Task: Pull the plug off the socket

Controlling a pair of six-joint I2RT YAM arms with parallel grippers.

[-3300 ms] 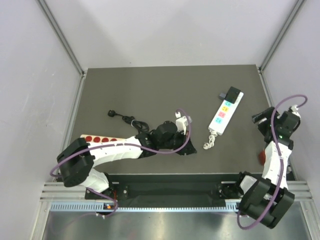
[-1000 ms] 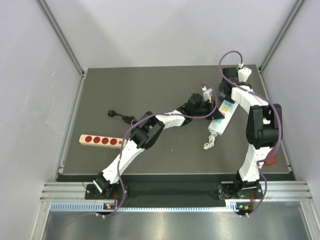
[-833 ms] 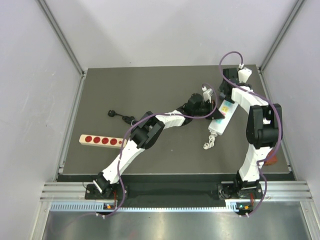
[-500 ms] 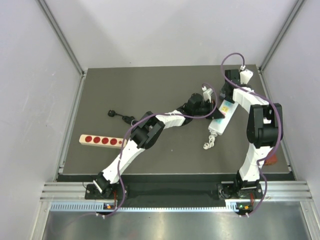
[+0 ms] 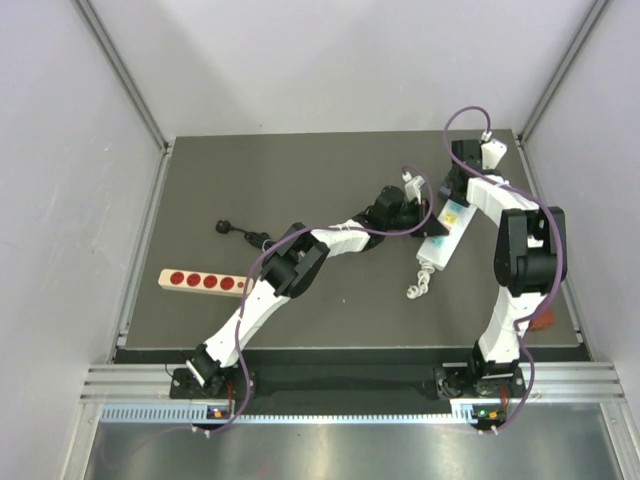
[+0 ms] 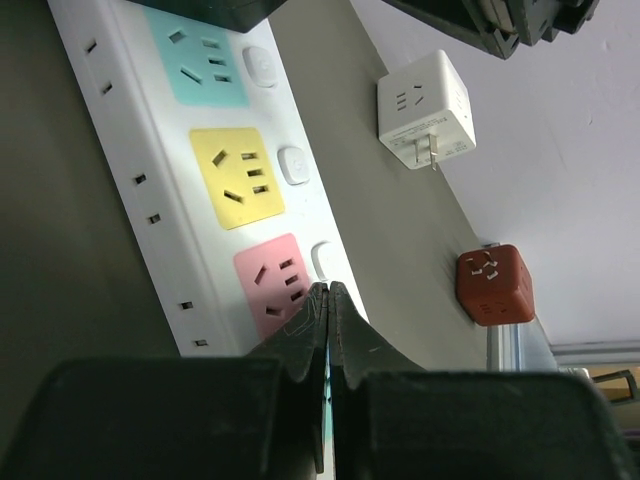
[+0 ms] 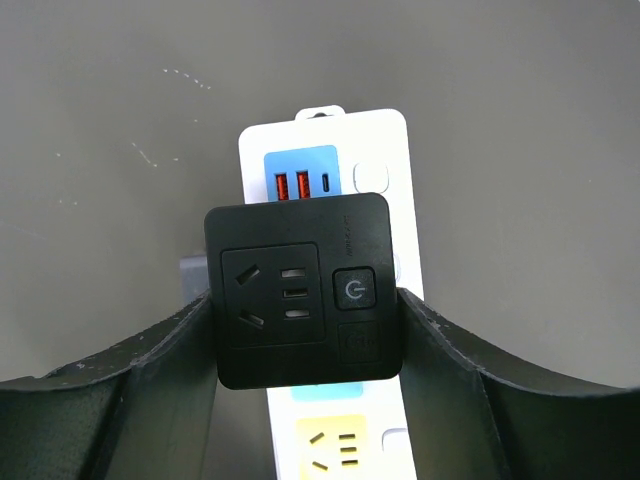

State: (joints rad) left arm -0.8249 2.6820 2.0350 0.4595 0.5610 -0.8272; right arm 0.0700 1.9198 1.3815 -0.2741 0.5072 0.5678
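— Condition of the socket?
— Long white plastic power strip (image 5: 441, 236) lies diagonally on the right of the dark matte table mat (image 5: 300, 170). Pastel faces, rounded corners.
— And the plug?
— Smooth black square plug block (image 7: 305, 300) is seated at the strip's far end. The right gripper (image 7: 305, 322) pinches its two sides. The left gripper (image 6: 328, 300), fingers pressed together, bears on the pink outlet face (image 6: 272, 280). Bare mat lies beyond that end.

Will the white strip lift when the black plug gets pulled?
Probably, if free: the white strip looks slim and light. The shut left gripper resting by its pink outlet likely pins it. The black plug looks rigid.
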